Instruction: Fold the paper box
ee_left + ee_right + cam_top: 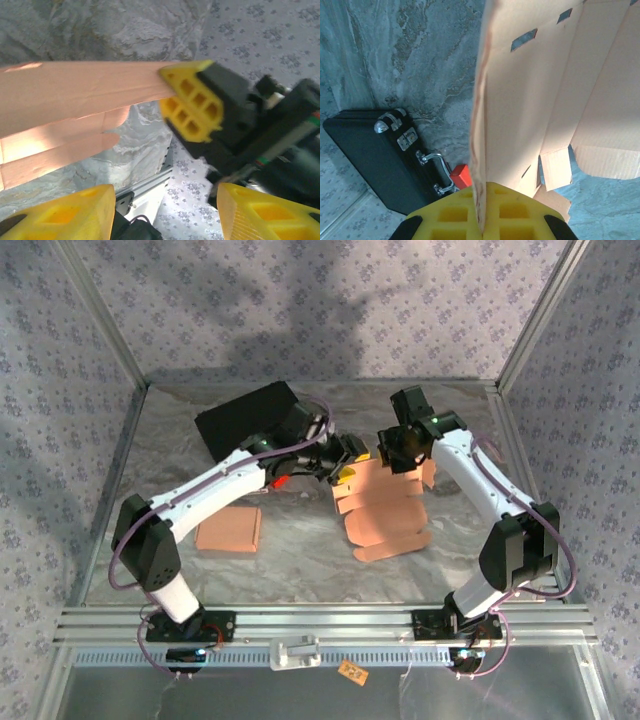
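Top view, centre frame: the unfolded tan cardboard box blank (385, 515) lies on the marbled bench (300, 560), long axis running down-frame toward the arm bases. Its upper edge is lifted, with the right end effector (480, 212) clamped on it. Just left of that edge the left end effector (162, 212) has its fingers apart and empty, flaps ahead of it.

- 6 o'clock: right gripper (480, 222), jaws closed on paper box (530, 100) edge.
- 8 o'clock: black case (370, 155) on marble tabletop (410, 55), red item (461, 175) beside its handle.
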### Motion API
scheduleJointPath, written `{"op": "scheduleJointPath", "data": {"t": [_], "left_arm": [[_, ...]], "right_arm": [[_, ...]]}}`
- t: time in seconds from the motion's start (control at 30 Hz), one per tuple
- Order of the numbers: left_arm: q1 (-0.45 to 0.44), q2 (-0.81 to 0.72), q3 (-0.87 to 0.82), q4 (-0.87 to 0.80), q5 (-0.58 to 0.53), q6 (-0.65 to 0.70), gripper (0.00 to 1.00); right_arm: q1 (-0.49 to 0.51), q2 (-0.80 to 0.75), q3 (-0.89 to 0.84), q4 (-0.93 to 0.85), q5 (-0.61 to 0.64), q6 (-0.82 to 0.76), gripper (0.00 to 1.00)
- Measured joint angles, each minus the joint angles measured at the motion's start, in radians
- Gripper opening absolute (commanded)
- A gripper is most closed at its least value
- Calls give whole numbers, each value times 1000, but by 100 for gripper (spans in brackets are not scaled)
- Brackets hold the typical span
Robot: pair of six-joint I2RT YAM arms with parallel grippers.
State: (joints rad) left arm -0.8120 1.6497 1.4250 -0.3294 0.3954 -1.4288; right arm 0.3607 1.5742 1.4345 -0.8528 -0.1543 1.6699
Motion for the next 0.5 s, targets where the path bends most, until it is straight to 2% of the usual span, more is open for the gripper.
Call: {"op": "scheduleJointPath", "data": {"t": [0.03, 0.2, 0.5], "left_arm": [[-11, -8, -32, 25, -31, -30, 61], [-42, -19, -104, 72, -155, -101, 62], [-19, -16, -132, 97, -225, -109, 63]], "right_arm": [[-5, 0, 0, 2, -3, 2, 0], [-20, 0, -16, 8, -29, 12, 0], [-65, -29, -50, 8, -61, 16, 0]]}}
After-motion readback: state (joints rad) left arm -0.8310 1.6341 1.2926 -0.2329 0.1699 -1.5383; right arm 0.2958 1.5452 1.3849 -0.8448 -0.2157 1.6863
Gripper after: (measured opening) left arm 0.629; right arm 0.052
